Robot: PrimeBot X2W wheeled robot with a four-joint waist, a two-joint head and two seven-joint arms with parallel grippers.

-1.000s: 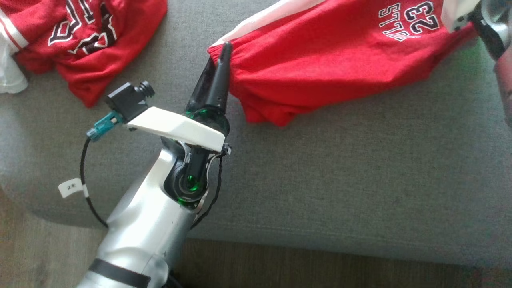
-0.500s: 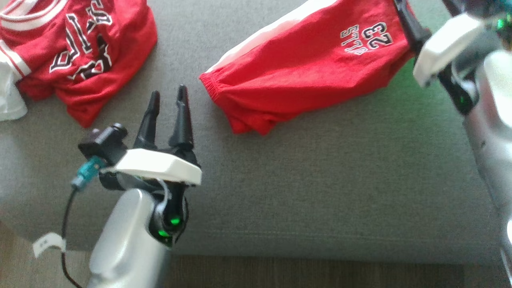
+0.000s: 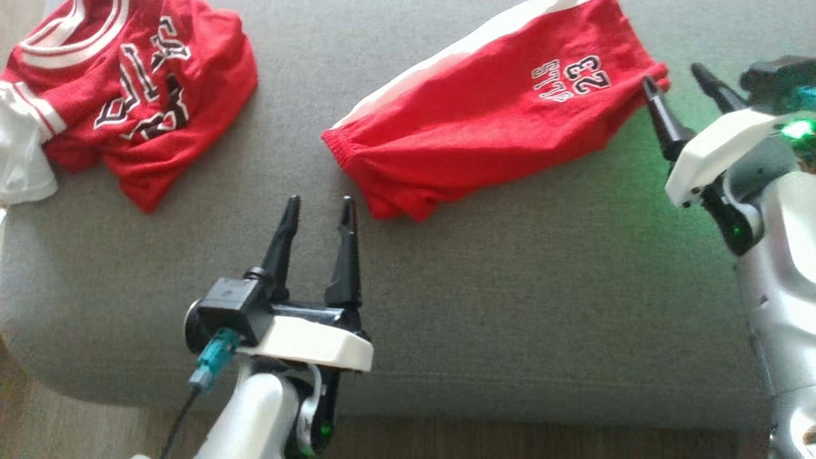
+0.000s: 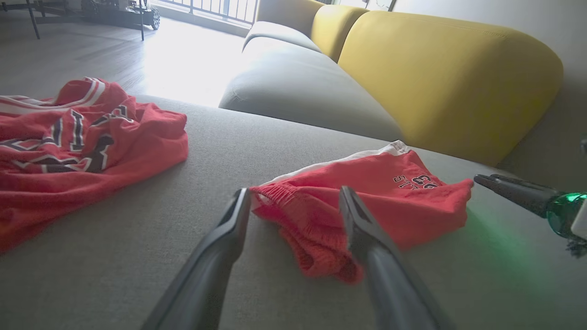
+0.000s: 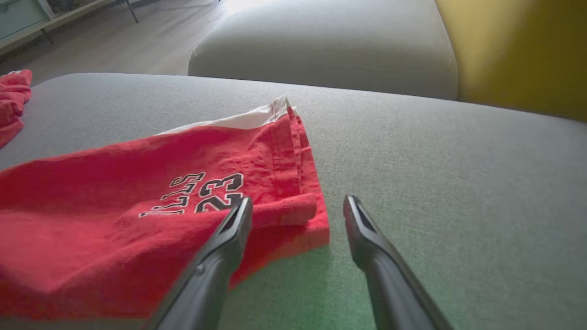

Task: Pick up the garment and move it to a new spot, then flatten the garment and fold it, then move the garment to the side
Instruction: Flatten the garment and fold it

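Observation:
The garment, a pair of red shorts [image 3: 484, 127] with a white side stripe and a "23" print, lies folded on the grey sofa seat [image 3: 542, 287]. My left gripper [image 3: 320, 204] stands open just short of the elastic waistband end, fingers apart and empty. In the left wrist view the shorts [image 4: 403, 206] lie right beyond the left gripper [image 4: 294, 192]. My right gripper [image 3: 670, 75] is open at the hem end, its left finger close to the corner of the cloth. The right wrist view shows the shorts [image 5: 137, 220] ahead and left of the right gripper [image 5: 299, 200], with nothing held.
A crumpled red jersey [image 3: 127, 108] with black lettering lies at the seat's far left, beside a white cloth [image 3: 19, 166]. Yellow backrest cushions [image 4: 449, 78] rise behind the seat. The seat's front edge [image 3: 510, 408] drops to a wooden floor.
Both grippers have opened and let go of the shorts. The left gripper has drawn back from the waistband toward the seat's front; the right has pulled off the hem. The head camera shifted.

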